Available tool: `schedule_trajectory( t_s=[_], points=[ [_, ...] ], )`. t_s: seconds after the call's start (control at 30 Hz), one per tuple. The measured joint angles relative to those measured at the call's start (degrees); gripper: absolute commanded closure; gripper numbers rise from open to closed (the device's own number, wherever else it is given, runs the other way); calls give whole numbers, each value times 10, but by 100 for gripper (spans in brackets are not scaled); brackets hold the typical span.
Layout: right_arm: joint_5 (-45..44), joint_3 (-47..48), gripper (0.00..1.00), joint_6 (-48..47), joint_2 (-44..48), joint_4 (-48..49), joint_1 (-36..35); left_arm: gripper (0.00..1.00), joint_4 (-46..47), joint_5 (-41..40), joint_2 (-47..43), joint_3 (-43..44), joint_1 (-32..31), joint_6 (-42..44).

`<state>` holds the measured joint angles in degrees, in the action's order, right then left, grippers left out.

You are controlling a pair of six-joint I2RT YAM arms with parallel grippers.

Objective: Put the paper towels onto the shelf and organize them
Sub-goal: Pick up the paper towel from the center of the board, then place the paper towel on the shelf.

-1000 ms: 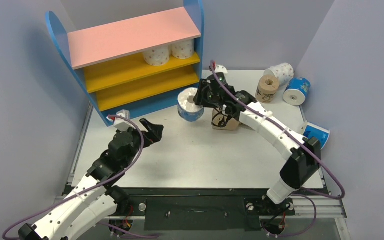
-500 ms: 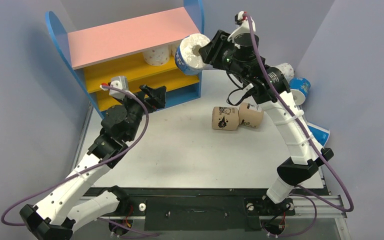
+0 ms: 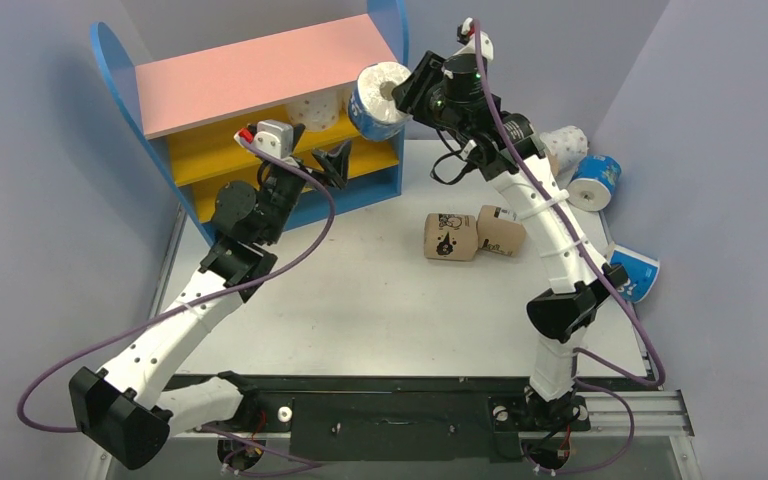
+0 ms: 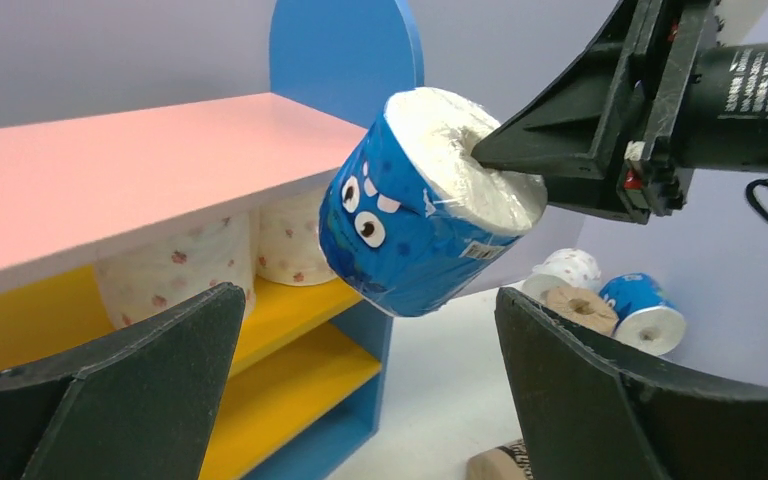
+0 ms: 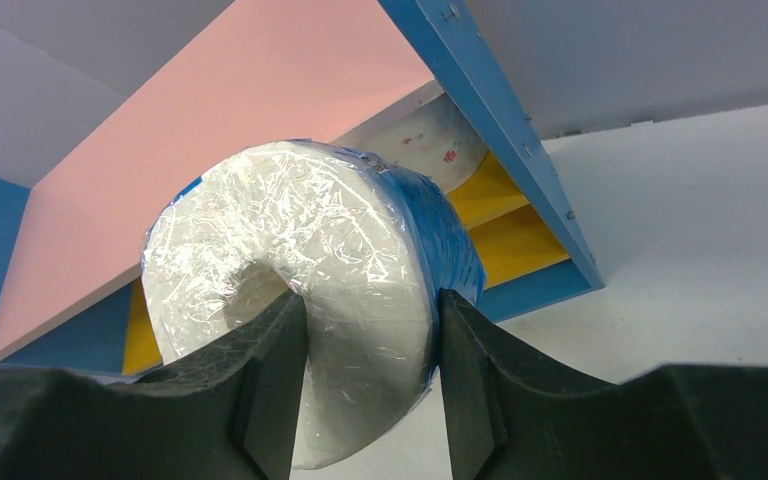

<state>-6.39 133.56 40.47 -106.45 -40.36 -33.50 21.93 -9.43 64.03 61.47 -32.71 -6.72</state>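
My right gripper (image 3: 400, 95) is shut on a blue-and-white paper towel roll (image 3: 378, 100), one finger in its core and one on its outer wrap (image 5: 360, 250). The roll hangs in the air by the right end of the shelf (image 3: 260, 70), level with the pink top board. In the left wrist view it (image 4: 410, 220) hangs just above and beyond my jaws. My left gripper (image 3: 335, 160) stands open and empty before the shelf's yellow boards (image 4: 370, 400). Two white dotted rolls (image 3: 310, 112) stand on the upper yellow board (image 4: 175, 265).
Two tan printed rolls (image 3: 450, 237) (image 3: 502, 230) lie on their sides mid-table. At the back right lie a white dotted roll (image 3: 567, 145) and a blue roll (image 3: 596, 180). Another blue roll (image 3: 632, 272) lies at the right edge. Grey walls close in all round.
My right arm has lifted the blue roll from the table up to the shelf's top right corner. My left arm has reached forward to the shelf front, jaws staying open.
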Motion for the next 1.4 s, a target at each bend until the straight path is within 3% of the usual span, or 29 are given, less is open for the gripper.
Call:
schedule_trajectory(
  t_s=[0.33, 0.73, 1.4],
  points=[
    [2, -3, 77, 24, -5, 36, 1, 4, 75, 131, 33, 6, 94, 50],
    [2, -17, 78, 28, 1, 63, -2, 4, 120, 266, 89, 23, 112, 81],
    [7, -54, 79, 28, 39, 116, -15, 4, 181, 272, 109, 23, 112, 91]
  ],
)
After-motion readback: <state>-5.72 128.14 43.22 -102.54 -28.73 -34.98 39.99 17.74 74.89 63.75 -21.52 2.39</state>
